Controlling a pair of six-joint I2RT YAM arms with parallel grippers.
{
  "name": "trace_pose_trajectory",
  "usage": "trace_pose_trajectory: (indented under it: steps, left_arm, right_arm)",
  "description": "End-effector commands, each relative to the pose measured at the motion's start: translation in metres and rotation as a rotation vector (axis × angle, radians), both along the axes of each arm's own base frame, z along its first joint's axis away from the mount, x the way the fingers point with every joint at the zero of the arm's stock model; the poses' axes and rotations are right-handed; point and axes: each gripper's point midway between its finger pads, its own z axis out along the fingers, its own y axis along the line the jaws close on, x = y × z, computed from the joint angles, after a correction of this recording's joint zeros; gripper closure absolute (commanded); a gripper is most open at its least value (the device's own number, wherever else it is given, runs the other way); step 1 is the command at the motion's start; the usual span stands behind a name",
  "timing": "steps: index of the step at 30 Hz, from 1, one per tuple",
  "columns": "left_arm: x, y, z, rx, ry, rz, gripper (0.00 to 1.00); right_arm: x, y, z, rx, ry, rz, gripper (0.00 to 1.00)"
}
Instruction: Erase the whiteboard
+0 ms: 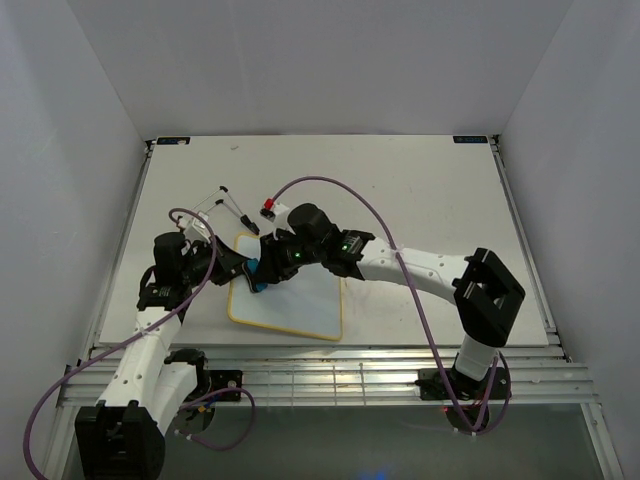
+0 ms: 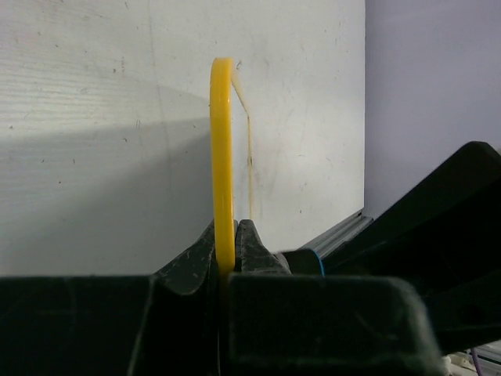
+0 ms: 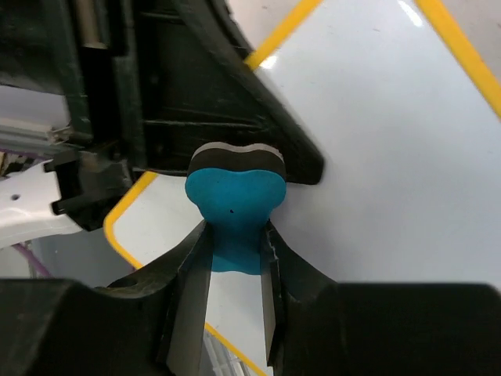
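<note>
Your left claw [image 2: 226, 244] pinches the yellow rim of the whiteboard [image 1: 295, 295], which is held up off the bench [image 1: 420, 190] at its left edge, between both arms; your right claw [image 3: 235, 239] grips the blue eraser [image 3: 235, 188] over its left part.

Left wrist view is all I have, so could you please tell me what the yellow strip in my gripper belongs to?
Observer: It is the rim of the whiteboard. The left gripper is shut on the board's left edge.
Operator: Thank you. Where is the other arm?
Observer: The right gripper holds a blue eraser over the board's left part, right beside yours.
Operator: Can you see any writing on the board?
Observer: None shows on the uncovered surface in the top view.
</note>
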Motion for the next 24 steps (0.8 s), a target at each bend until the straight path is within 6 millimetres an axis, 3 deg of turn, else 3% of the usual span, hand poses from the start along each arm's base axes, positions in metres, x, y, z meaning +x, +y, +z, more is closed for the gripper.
trace_pose_trajectory:
  steps: [1, 2, 4, 7, 9, 10, 11, 12, 13, 14, 16, 18, 22, 24]
  left_arm:
    - [0.001, 0.001, 0.000, 0.061, -0.078, -0.039, 1.00]
    - [0.002, 0.003, 0.002, 0.066, -0.084, -0.028, 1.00]
    - [0.002, 0.003, 0.003, 0.071, -0.088, -0.022, 1.00]
    - [0.002, 0.004, 0.003, 0.076, -0.089, -0.016, 1.00]
    - [0.003, 0.005, 0.004, 0.082, -0.093, -0.014, 1.00]
    - [0.003, 0.005, 0.006, 0.081, -0.100, -0.015, 1.00]
    - [0.002, 0.004, 0.008, 0.082, -0.111, -0.021, 1.00]
    - [0.001, 0.004, 0.010, 0.080, -0.123, -0.025, 1.00]
    - [0.000, 0.003, 0.016, 0.079, -0.151, -0.030, 1.00]
    - [0.000, 0.003, 0.021, 0.077, -0.173, -0.034, 1.00]
    - [-0.005, -0.001, 0.030, 0.059, -0.220, -0.059, 1.00]
    - [-0.010, -0.004, 0.046, 0.039, -0.293, -0.069, 1.00]
    - [-0.017, -0.002, 0.064, 0.038, -0.377, -0.052, 1.00]
    - [-0.020, 0.000, 0.075, 0.044, -0.415, -0.035, 1.00]
  right_arm:
    - [0.014, -0.008, -0.034, -0.128, -0.022, -0.079, 0.92]
    - [0.015, -0.026, -0.058, -0.217, -0.023, -0.104, 0.92]
    - [0.029, -0.053, -0.078, -0.330, -0.060, -0.196, 0.92]
    - [0.032, -0.106, -0.112, -0.508, -0.086, -0.264, 0.92]
    - [0.034, -0.134, -0.129, -0.576, -0.066, -0.285, 0.92]
    - [0.023, -0.151, -0.145, -0.607, -0.025, -0.265, 0.92]
    - [0.029, -0.166, -0.153, -0.619, 0.005, -0.287, 0.92]
    - [0.030, -0.175, -0.159, -0.618, 0.019, -0.288, 0.92]
    - [0.018, -0.188, -0.173, -0.633, 0.071, -0.261, 0.92]
    - [0.024, -0.198, -0.178, -0.627, 0.096, -0.277, 0.92]
    - [0.020, -0.202, -0.181, -0.579, 0.136, -0.239, 0.92]
    - [0.034, -0.207, -0.167, -0.544, 0.120, -0.276, 0.92]
    - [0.068, -0.219, -0.114, -0.438, 0.045, -0.374, 0.92]
    - [0.089, -0.239, -0.090, -0.410, 0.013, -0.442, 0.92]
